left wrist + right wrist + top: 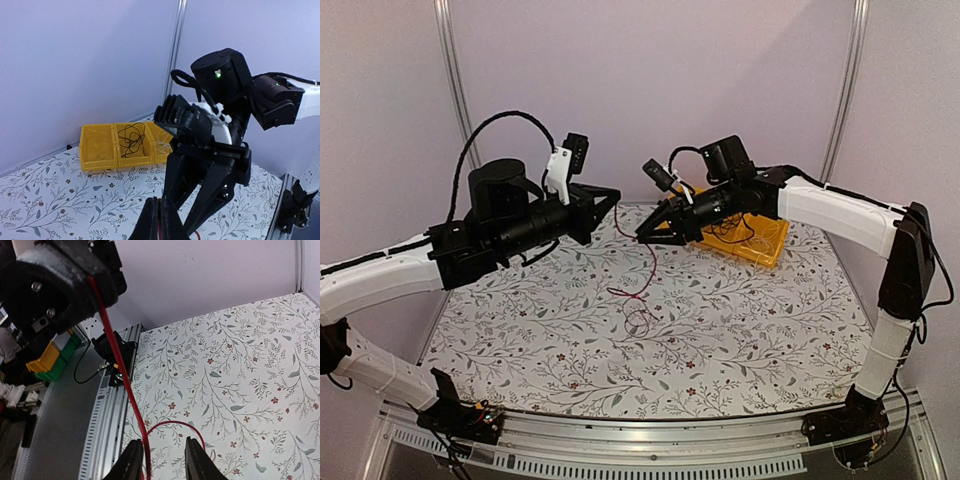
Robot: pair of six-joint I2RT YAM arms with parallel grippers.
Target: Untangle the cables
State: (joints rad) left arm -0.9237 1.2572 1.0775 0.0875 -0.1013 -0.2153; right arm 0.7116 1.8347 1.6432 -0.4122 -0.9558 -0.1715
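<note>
Red cable (pixel 116 356) hangs in a slack curve from the left gripper (pixel 615 200), whose jaws are clamped tight on it, down through the gap of the right gripper (pixel 165 456). That gripper's fingers stand apart, with the strand passing close beside one of them, not pinched. Below both grippers the cable drops to a small tangle (pixel 638 322) lying on the floral table (pixel 770 330).

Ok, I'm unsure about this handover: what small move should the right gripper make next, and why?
Probably close the right gripper on the red cable. The cable hangs slack from the shut left gripper down between the right one's open jaws, so that side isn't gripping it.
</note>
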